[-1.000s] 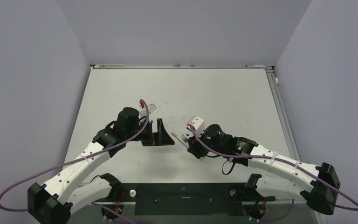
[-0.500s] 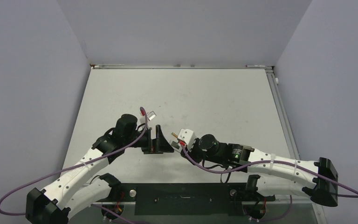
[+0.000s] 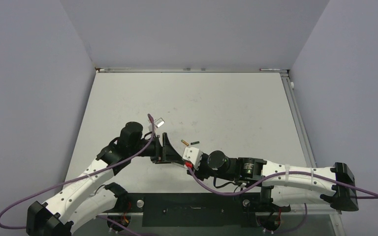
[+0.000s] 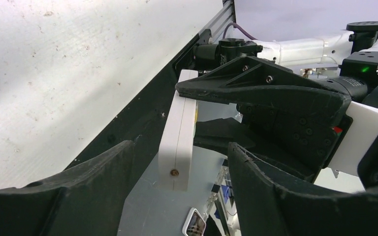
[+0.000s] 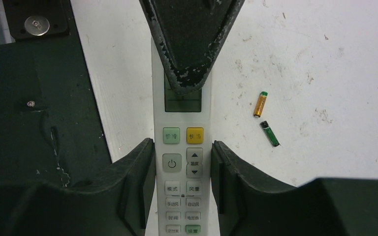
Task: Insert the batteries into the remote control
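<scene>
The remote control (image 5: 182, 162) was held up over the bench (image 5: 325, 49), with its buttons toward the right wrist camera. The right hand (image 5: 182, 143) was closed on its two long narrow edges. The left hand (image 4: 179, 150) stood open around the display end, one finger before the front face and one behind the back, with a gap on each side. I judge the remote to be light and stiff but smooth, so it may slip. The narrow edges seem the good place to grip, because this leaves the back free. The yellow-gold battery (image 5: 261, 104) and the dark green battery (image 5: 269, 133) lay on the bench just beside each other, apart from the remote. They are round and would probably roll easily.
</scene>
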{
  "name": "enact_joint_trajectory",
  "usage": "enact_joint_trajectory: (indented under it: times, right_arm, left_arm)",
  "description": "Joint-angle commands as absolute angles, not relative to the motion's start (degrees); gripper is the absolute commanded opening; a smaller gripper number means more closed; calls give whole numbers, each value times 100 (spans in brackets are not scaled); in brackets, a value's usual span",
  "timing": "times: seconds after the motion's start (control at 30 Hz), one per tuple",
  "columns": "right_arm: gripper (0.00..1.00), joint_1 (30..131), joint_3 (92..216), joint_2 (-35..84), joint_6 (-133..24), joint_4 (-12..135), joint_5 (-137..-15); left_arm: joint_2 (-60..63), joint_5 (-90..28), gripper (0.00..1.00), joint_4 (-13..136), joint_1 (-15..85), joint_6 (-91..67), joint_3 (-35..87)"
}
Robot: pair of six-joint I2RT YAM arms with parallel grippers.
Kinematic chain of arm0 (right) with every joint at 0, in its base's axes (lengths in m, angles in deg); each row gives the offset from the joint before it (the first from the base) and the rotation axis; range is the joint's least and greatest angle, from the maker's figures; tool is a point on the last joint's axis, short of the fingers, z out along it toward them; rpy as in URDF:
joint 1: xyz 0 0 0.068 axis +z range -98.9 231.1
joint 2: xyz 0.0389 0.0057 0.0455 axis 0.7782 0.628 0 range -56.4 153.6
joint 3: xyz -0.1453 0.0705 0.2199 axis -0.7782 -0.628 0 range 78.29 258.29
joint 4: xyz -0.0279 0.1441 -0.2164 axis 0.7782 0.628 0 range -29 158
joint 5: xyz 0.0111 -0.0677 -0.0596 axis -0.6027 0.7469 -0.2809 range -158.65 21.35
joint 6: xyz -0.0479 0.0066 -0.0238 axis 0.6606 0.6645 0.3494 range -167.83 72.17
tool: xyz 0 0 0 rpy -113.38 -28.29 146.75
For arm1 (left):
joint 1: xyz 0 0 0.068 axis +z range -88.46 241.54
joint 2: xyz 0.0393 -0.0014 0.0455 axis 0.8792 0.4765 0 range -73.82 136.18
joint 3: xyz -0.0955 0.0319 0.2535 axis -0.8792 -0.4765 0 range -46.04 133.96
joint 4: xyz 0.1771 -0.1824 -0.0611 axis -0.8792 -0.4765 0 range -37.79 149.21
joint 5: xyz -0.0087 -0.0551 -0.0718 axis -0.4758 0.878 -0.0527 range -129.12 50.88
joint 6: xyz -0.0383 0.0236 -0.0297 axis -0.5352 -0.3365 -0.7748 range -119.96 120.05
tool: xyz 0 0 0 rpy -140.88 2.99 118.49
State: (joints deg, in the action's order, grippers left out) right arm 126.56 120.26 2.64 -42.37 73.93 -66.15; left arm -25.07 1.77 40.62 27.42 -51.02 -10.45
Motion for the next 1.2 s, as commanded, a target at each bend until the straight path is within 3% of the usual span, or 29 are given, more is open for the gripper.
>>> enact_joint_trajectory:
  times: [0.0,0.2,0.53,0.6,0.67,0.7,0.77,0.93,1.17]
  right_arm:
    - [9,12757,12291,225,-4139,6971,-6368]
    - [9,12827,12315,230,-4132,6932,-6274]
    - [9,12948,12417,319,-4096,6970,-6260]
    - [9,12980,12433,339,-4077,6956,-6260]
    - [9,13005,12442,361,-4059,6965,-6230]
    - [10,13015,12447,383,-4040,6973,-6206]
    - [15,13050,12465,412,-4013,7023,-6149]
    - [40,13230,12504,466,-3925,7159,-5836]
    - [55,13612,12540,466,-3744,7180,-4966]
  left_arm:
    - [-2616,407,64,4483,2771,-5241,-1127]
    - [-2653,491,55,4538,2771,-5262,-1209]
    - [-2644,633,32,4723,2771,-5336,-1295]
    - [-2644,657,22,4770,2771,-5360,-1300]
    - [-2651,667,2,4809,2771,-5393,-1315]
    - [-2657,675,0,4845,2771,-5419,-1329]
    - [-2676,680,0,4886,2771,-5480,-1358]
    - [-2695,658,0,4873,2801,-5671,-1404]
    - [-2795,650,0,4883,2891,-5891,-1405]
